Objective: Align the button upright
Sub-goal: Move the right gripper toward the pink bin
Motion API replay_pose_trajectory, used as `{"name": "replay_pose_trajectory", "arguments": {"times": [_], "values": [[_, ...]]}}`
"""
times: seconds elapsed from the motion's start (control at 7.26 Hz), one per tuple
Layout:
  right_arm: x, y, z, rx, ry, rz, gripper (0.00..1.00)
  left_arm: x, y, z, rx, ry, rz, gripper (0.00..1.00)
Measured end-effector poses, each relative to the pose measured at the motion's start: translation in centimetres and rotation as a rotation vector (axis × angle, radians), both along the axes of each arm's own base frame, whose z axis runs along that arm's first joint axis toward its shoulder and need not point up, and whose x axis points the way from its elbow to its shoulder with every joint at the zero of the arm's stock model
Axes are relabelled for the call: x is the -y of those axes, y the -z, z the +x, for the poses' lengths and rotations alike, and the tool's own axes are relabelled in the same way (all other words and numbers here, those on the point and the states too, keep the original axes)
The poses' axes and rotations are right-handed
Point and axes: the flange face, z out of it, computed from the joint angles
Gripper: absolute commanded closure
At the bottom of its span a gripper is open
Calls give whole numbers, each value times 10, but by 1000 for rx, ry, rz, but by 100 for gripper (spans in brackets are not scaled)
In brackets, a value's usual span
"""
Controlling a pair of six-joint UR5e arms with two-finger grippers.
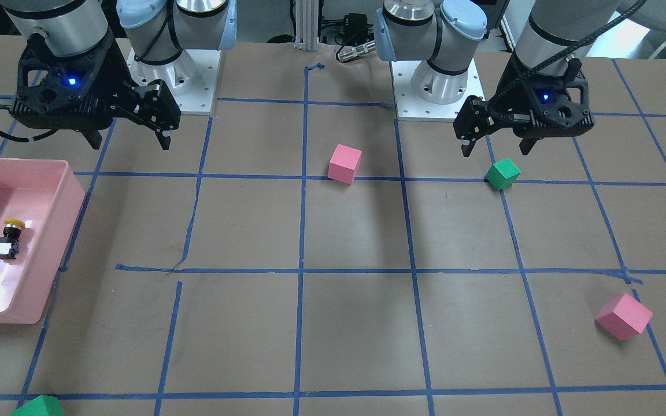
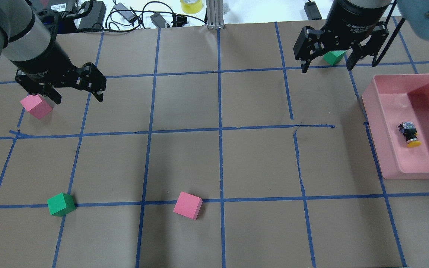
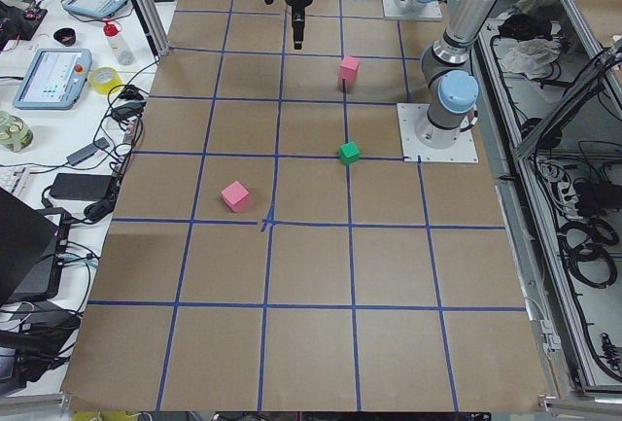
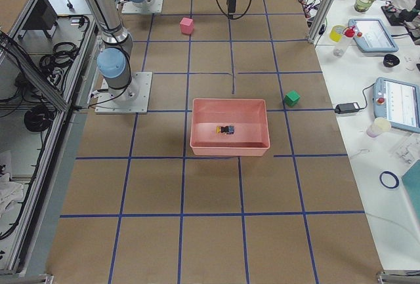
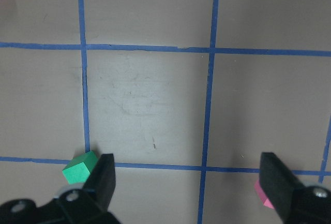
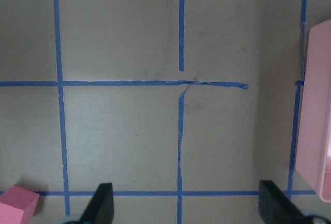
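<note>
Button (image 2: 409, 134) lay on its side on the floor of the pink tray (image 2: 376, 137), at the right end of the table (image 2: 218, 163); it sat apart from every wall, with bare pink floor showing all round it. Long axis was flat, running roughly from robot side to far side, slightly skewed; yellow cap pointed toward the robot's side, silver-white base block toward the far side, black body between. Front view agreed; button (image 1: 8, 238) had its cap toward the robot bases; tray (image 1: 58, 248) ran off that frame's left edge. Tray top was open; the right-side view showed the whole tray (image 4: 230, 149) with brown table surface on all four sides.

Right gripper (image 2: 327, 67) hovered above the table near the tray's far inboard corner, not over the tray; jaws spread wide, holding nothing; its wrist view caught only the tray rim (image 6: 318, 115) at frame right. A green cube (image 2: 333, 56) sat partly hidden behind that gripper, apart from the tray.

Left gripper (image 2: 78, 97) hovered over the table's left side, well apart from the tray; jaws also wide, holding nothing; a pink cube (image 2: 36, 107) sat just beside it in the overhead view. On the near side sat a second pink cube (image 2: 187, 205) and a second green cube (image 2: 61, 204), both well apart from the tray.
</note>
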Motion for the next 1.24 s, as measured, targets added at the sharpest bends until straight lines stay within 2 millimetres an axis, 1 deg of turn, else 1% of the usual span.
{"name": "replay_pose_trajectory", "arguments": {"times": [0.28,0.55,0.83,0.96,1.1,1.24], "values": [[-1,5,0,-1,-3,9,0,-1,2,0,1,1,5,0],[2,6,-5,5,-13,2,0,0,3,0,1,1,7,0],[11,6,-24,15,0,-14,0,-1,4,0,1,1,9,0],[17,8,-41,13,24,-13,0,0,4,0,1,1,9,0],[24,14,-71,8,40,-4,0,0,4,0,0,1,9,0],[32,25,-110,7,36,15,0,0,4,0,0,0,8,0]]}}
